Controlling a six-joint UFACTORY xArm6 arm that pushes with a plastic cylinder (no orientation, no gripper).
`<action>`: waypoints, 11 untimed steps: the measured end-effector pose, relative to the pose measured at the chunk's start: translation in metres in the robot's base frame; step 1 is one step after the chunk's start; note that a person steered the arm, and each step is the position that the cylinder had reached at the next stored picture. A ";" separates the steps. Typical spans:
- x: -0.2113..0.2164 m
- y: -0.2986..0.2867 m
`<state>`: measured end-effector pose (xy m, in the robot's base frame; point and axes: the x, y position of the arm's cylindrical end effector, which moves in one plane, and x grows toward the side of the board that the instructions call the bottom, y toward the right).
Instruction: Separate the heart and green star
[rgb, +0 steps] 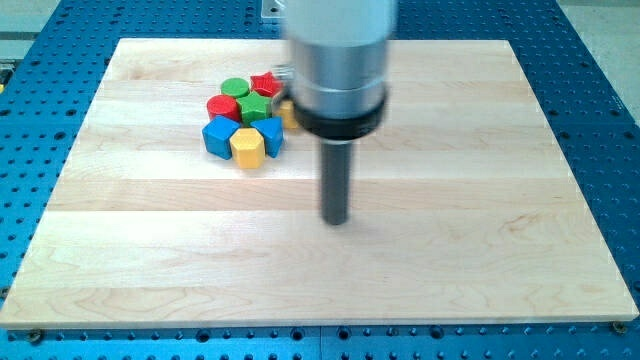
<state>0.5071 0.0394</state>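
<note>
Your tip (336, 221) is bare, holding nothing, well right and below the cluster. The green star (255, 108) sits mid-cluster; the yellow heart (287, 112), half hidden behind the arm, seems pressed against it, with the blue block (271, 134) and yellow hexagon (247, 147) below.

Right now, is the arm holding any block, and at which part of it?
Nothing is held. My tip stands on bare board, apart from the blocks, toward the view's lower right of the cluster with the green star and the yellow block.
</note>
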 end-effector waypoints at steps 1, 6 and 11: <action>-0.004 0.015; -0.155 -0.068; -0.152 -0.121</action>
